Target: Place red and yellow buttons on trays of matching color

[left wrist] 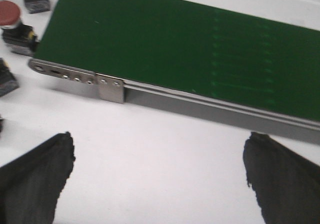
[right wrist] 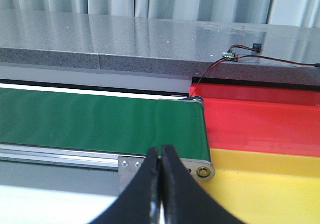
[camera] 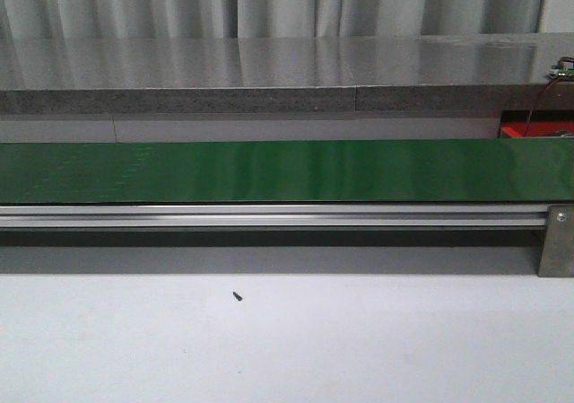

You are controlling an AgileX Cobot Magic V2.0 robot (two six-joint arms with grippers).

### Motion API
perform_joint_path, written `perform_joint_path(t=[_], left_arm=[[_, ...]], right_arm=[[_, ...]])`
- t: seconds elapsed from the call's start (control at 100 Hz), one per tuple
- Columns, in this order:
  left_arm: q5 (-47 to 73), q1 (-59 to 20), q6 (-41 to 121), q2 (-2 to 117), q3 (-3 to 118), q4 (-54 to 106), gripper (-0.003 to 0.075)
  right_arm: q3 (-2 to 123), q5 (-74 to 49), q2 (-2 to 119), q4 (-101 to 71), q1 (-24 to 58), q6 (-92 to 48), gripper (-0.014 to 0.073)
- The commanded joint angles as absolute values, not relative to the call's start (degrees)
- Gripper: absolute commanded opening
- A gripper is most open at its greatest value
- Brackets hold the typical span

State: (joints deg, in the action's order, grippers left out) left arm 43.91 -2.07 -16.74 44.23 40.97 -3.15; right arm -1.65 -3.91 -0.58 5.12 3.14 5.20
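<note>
White tabletop (camera: 359,349) before me; green conveyor belt (camera: 287,171) across at 12 o'clock, tiny dark speck (camera: 237,296) near centre.

Pale curtains (camera: 269,4) (pleated), grey stone ledge (camera: 269,71)

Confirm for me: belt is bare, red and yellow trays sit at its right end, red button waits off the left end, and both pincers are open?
Not quite. The right pincer is shut, fingers pressed together with nothing between them, as the right wrist view shows. Only the left pincer is open. The rest holds: bare green belt, red tray and yellow tray at its right end, red button off its left end.
</note>
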Motion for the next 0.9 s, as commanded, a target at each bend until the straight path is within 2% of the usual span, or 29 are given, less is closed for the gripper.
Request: perform_joint_path(t=[0.0,0.48,0.58,0.89], left_arm=[[40.62,0.46,-21.05,45.75,44.59,-7.49,0.0651],[35.86,30.50,-16.32,63.10,48.37,-7.84,0.0651],[34.77,32.58,-15.37,67.15,48.52,-7.36,0.0651],[33.93,32.48,-14.04,77.87,52.62,-6.61,0.0651]], right_arm=[[-0.64,0.66,-1.63,5.74,3.05,5.08,-0.0068],[-0.64,0.66,-1.63,5.74,3.05,5.08,-0.0068],[-0.64,0.66,-1.63,5.74,3.05,5.08,-0.0068],[-0.64,0.66,-1.63,5.74,3.05,5.08,-0.0068]])
